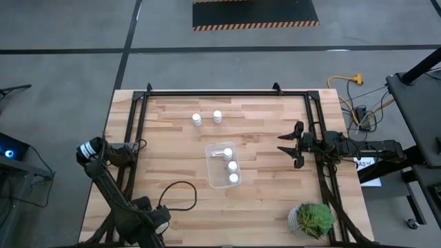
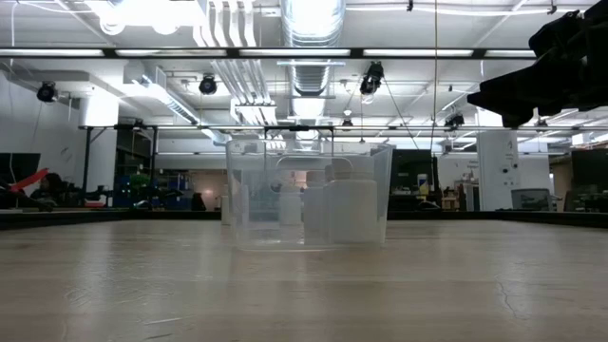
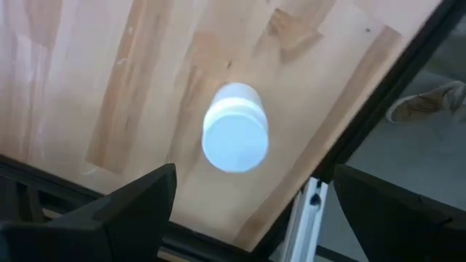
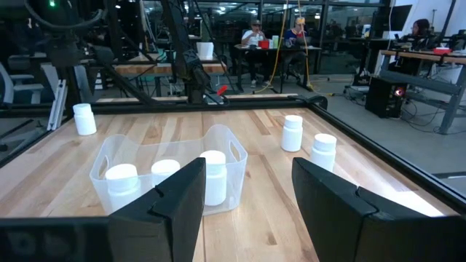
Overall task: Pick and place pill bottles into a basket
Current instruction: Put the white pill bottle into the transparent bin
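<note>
Unlabelled pill bottle [image 3: 234,137] stands below the released left gripper [image 3: 244,200]; right gripper [image 4: 247,200] parted, empty.

The left arm bends in from the left side, about halfway up the surface, and runs toward the near edge, its wrist turned downward. The left end effector [image 3: 244,200] points straight down over the surface near that edge, its two dark fingers [image 3: 127,211] spread wide apart and holding nothing. The right arm reaches in level from the right side, roughly halfway up the surface. The right end effector [image 1: 293,145] faces inward toward the middle, fingers [image 4: 171,207] parted with a clear gap and empty.
</note>
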Controlling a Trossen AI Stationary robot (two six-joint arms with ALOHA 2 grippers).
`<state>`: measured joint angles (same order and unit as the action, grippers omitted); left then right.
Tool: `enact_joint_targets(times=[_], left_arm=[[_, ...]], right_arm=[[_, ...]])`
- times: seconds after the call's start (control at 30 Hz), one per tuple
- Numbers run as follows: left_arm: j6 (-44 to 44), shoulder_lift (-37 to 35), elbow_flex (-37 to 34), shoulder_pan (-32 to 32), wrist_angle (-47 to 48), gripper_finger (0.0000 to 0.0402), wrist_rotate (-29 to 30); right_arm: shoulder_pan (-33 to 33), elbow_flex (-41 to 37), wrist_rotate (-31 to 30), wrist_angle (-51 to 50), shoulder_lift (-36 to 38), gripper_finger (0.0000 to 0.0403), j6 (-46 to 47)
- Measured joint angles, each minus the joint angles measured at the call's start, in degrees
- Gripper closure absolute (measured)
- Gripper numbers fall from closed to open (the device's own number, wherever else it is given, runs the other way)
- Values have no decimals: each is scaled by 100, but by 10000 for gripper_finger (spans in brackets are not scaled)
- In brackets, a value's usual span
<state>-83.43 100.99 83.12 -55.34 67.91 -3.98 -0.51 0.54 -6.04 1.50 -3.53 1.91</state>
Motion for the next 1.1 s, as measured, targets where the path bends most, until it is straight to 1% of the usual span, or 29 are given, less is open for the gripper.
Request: enact_joint_targets(times=[0.23,0.37,0.63,0.87,1.1], left_arm=[[-1,0,-243,59,-68,50,1],[-6,0,-403,60,-339,50,-25],[-10,2,-514,62,-460,50,-45],[-12,2,-806,73,-635,50,-316],[41,2,-842,88,-644,50,-301]], right_arm=[[0,0,0,0,0,209,0],[0,0,2,0,0,209,-1],[0,0,2,0,0,209,0],[0,0,2,0,0,209,0],[0,0,2,0,0,209,0]])
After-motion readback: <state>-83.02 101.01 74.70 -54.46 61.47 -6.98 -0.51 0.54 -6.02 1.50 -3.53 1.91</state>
